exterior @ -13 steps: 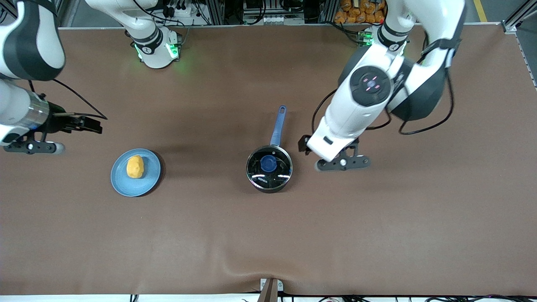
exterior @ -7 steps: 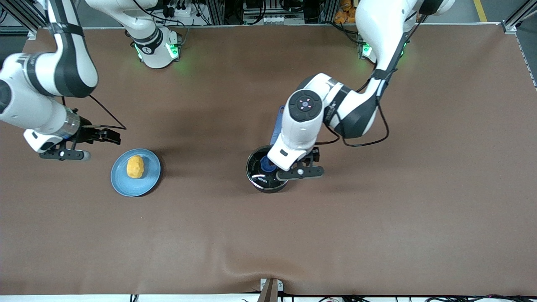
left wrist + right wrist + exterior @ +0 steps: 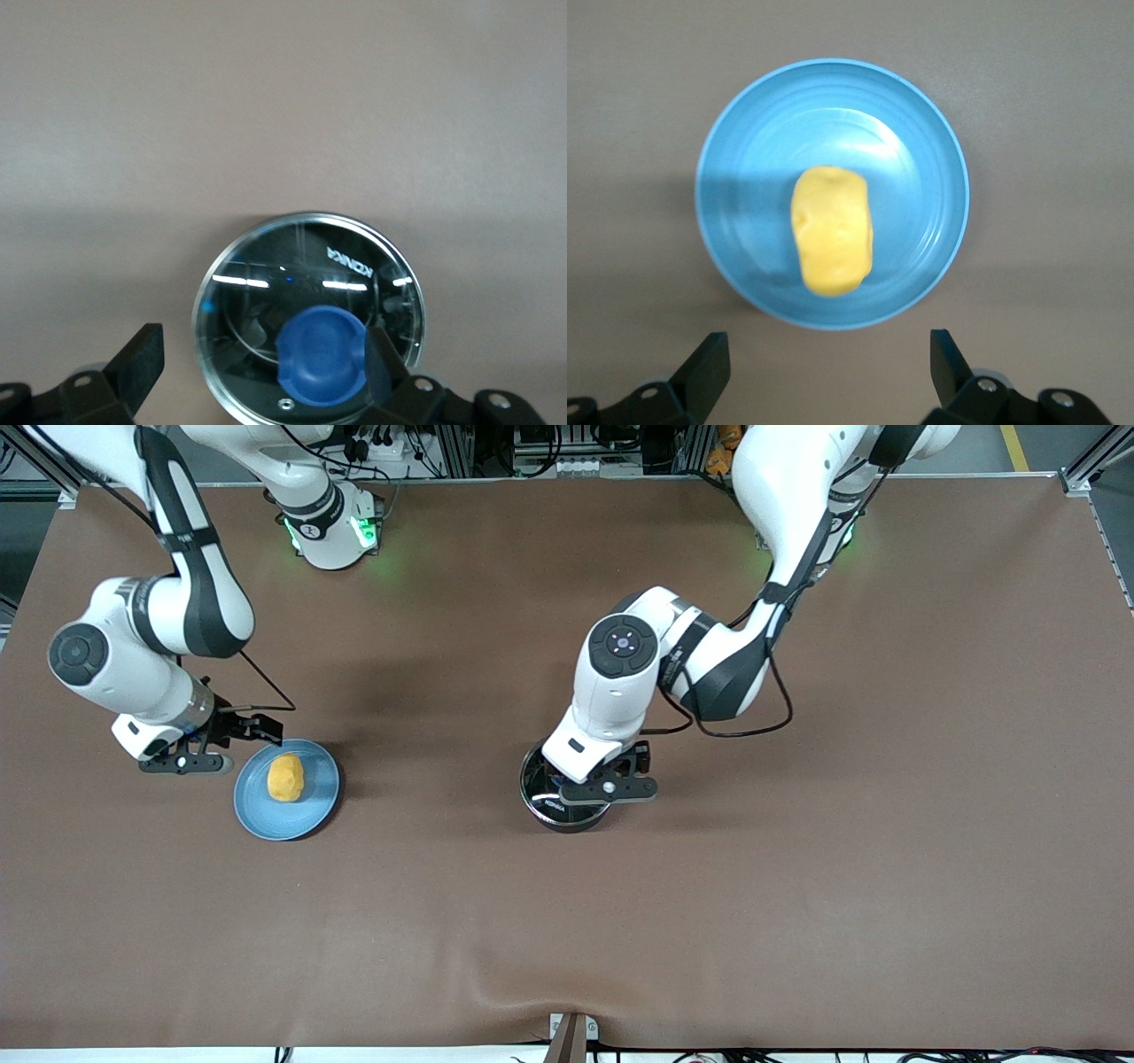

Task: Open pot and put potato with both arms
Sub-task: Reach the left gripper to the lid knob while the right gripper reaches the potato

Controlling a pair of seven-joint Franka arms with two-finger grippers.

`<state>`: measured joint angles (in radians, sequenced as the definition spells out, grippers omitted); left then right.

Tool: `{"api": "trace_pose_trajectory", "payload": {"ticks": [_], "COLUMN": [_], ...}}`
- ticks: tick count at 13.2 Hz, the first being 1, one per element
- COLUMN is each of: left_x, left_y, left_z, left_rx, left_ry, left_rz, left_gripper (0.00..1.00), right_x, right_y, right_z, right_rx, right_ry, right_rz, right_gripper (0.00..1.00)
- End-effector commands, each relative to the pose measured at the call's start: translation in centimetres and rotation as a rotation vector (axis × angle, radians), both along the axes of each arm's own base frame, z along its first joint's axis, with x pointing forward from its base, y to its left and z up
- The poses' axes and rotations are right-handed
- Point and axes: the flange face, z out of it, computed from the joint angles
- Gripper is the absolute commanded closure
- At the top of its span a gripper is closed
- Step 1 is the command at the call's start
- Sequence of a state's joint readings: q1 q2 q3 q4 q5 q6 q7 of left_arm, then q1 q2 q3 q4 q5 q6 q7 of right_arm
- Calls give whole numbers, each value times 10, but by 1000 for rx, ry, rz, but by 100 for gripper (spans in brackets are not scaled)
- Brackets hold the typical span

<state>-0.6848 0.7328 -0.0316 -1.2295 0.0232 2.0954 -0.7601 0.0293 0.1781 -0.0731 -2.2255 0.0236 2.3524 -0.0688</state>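
Note:
The black pot (image 3: 554, 811) stands mid-table with its glass lid on; my left arm hides the blue handle. In the left wrist view the lid (image 3: 266, 292) has a blue knob (image 3: 322, 356). My left gripper (image 3: 578, 774) hangs open over the pot; in its own view (image 3: 261, 365) one finger sits right beside the knob, the other off the lid's rim. The yellow-orange potato (image 3: 285, 777) lies on a light-blue plate (image 3: 257, 815) toward the right arm's end. My right gripper (image 3: 232, 735) is open and empty over the table at the plate's edge (image 3: 826, 359), the potato (image 3: 831, 230) ahead of it.
Brown cloth covers the table (image 3: 797, 886). The plate (image 3: 735, 133) and the pot are the only things on it. Both arm bases (image 3: 332, 531) stand along the edge farthest from the front camera.
My left gripper has swung from beside the pot to over its lid. My right gripper has come in from the table's end to the plate's edge. Pot, plate and potato have not moved.

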Motion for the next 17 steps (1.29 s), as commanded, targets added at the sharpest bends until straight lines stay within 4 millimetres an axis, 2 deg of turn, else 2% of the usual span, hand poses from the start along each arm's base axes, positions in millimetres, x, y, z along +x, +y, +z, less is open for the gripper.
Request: {"api": "trace_pose_trajectory", "payload": {"ticks": [1,3,8,10,14,17], "left_x": [-9,-10,-17,-19,-25,-22], "left_y": [-19,-21,-29,-31,-39,-39], "left_z": [-18,-27,-31,-41,-44,-50], "left_rx": [4,12,8,14,-2,-16], "left_ry": [2,11,15,24,33,21], "left_rz": [-36,-38,-45,-40,64,103], "left_gripper": [0,0,0,0,0,0], "right_x": [4,6,9,10,12,12], "right_y": [-5,-5,0,4,22,23], "right_z": [-27,-44,-68,-74,-89,-93], "right_rx": [8,5,16,14,18,17], "right_ry": [-6,-16,-26,-38,-33,-30], "right_rz": [8,7,-7,2,43,47], "right_gripper": [0,0,0,0,0,0]}}
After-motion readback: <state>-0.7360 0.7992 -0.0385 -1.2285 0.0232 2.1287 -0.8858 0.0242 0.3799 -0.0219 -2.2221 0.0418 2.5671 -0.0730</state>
